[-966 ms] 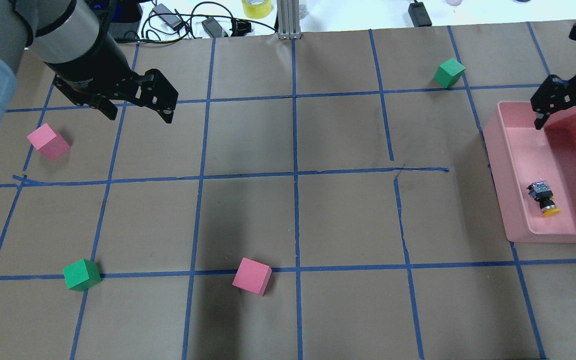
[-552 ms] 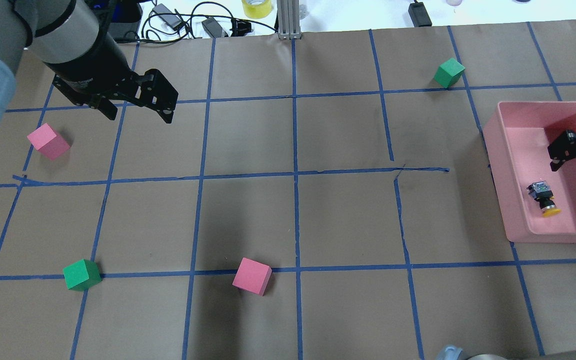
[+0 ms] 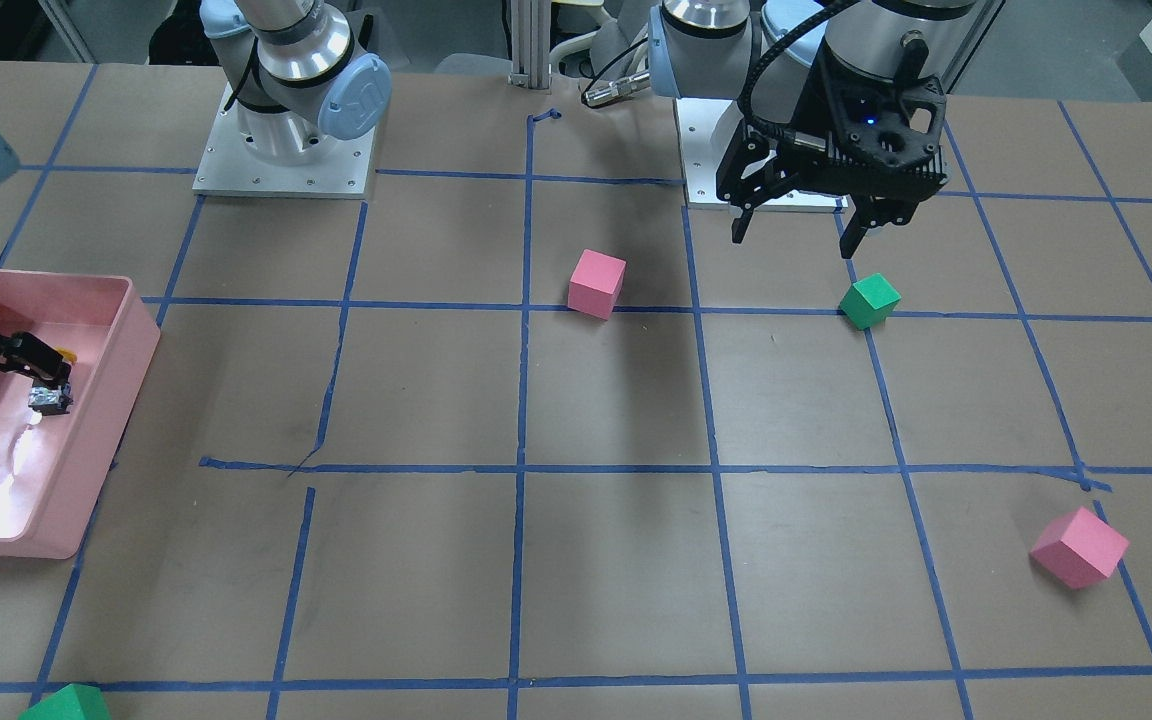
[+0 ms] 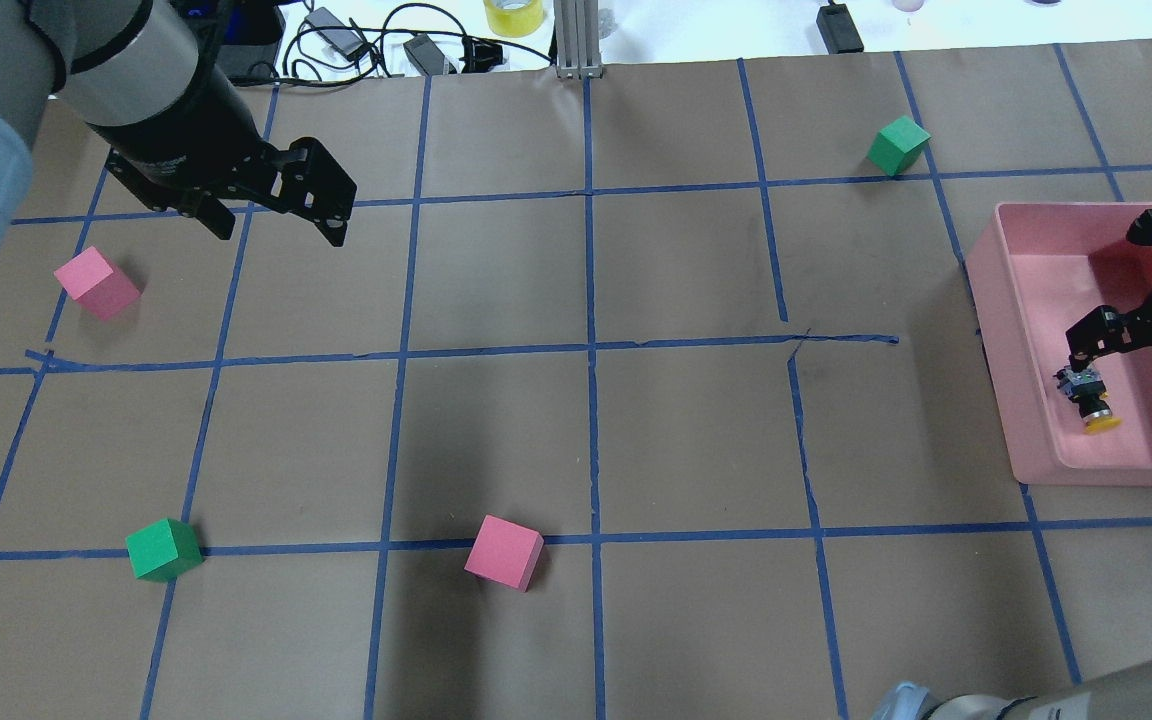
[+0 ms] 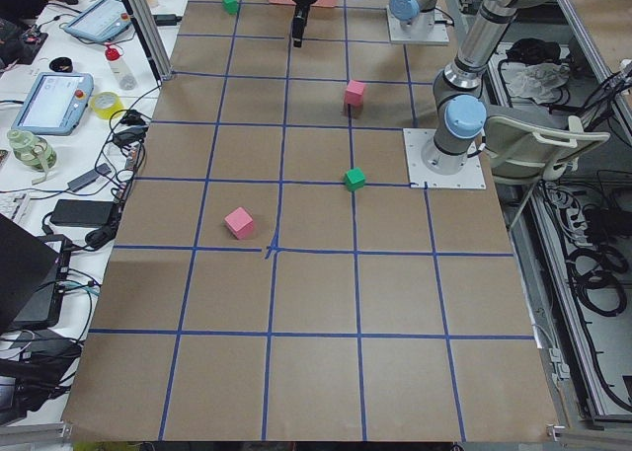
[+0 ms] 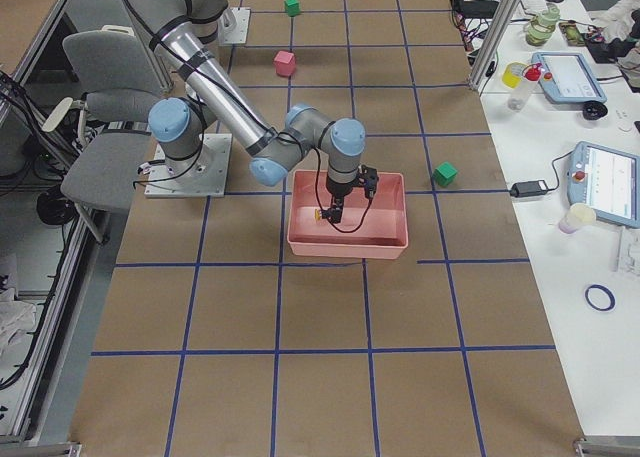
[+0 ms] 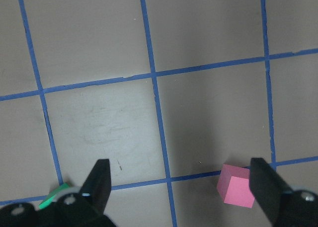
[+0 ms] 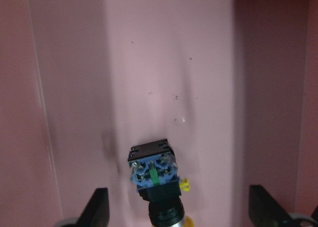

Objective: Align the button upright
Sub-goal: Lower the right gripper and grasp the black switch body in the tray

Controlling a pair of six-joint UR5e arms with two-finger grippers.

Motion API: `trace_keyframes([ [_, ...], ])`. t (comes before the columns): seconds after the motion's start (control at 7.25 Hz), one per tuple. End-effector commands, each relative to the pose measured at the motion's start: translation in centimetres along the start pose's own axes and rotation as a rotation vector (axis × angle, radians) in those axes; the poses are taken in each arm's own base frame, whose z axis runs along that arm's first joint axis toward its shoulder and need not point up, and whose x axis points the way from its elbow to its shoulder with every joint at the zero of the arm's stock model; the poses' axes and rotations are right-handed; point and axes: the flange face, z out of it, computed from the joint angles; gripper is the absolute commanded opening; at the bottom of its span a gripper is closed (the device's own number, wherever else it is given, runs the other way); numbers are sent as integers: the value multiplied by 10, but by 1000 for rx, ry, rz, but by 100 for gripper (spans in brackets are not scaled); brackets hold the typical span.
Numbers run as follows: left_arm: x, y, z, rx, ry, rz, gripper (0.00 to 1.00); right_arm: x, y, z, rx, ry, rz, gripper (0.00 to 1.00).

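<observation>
1. The right gripper (image 4: 1136,364) is down inside the pink bin (image 4: 996,330), its two fingers spread wide apart and holding nothing
2. The button (image 4: 1088,395) lies on its side on the bin floor directly beneath this gripper, in the gap between the fingers and clear of both in the right wrist view
3. Its blocky base, with blue and green terminal parts, faces up towards the wrist camera; the black neck and yellow cap point towards the robot's side of the bin
4. In the overhead view one fingertip sits just beside the base; whether it touches cannot be told
5. The left gripper (image 4: 281,232) hangs above the table, well apart from the bin, fingers likewise spread and empty
6. Under it, the left wrist view shows a pink cube (image 7: 236,187) on the table close to one finger and a corner of a green cube (image 7: 55,196) by the other
7. A second pink cube (image 4: 96,283) and a second green cube (image 4: 898,145) lie farther off, apart from both grippers
</observation>
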Motion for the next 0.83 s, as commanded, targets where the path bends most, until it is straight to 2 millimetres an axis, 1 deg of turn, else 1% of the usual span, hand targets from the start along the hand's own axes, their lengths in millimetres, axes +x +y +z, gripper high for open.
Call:
trace_keyframes([
  [0.0, 0, 0, 0, 0, 0, 0, 100, -1, -2, 8, 4, -21, -49, 100],
  [0.28, 0, 0, 0, 0, 0, 0, 100, -2, -4, 9, 19, -29, -62, 100],
  [0.41, 0, 0, 0, 0, 0, 0, 100, -2, -4, 14, 10, -35, -63, 100],
  [0.69, 0, 0, 0, 0, 0, 0, 100, -4, -7, 14, 29, -57, -90, 100],
])
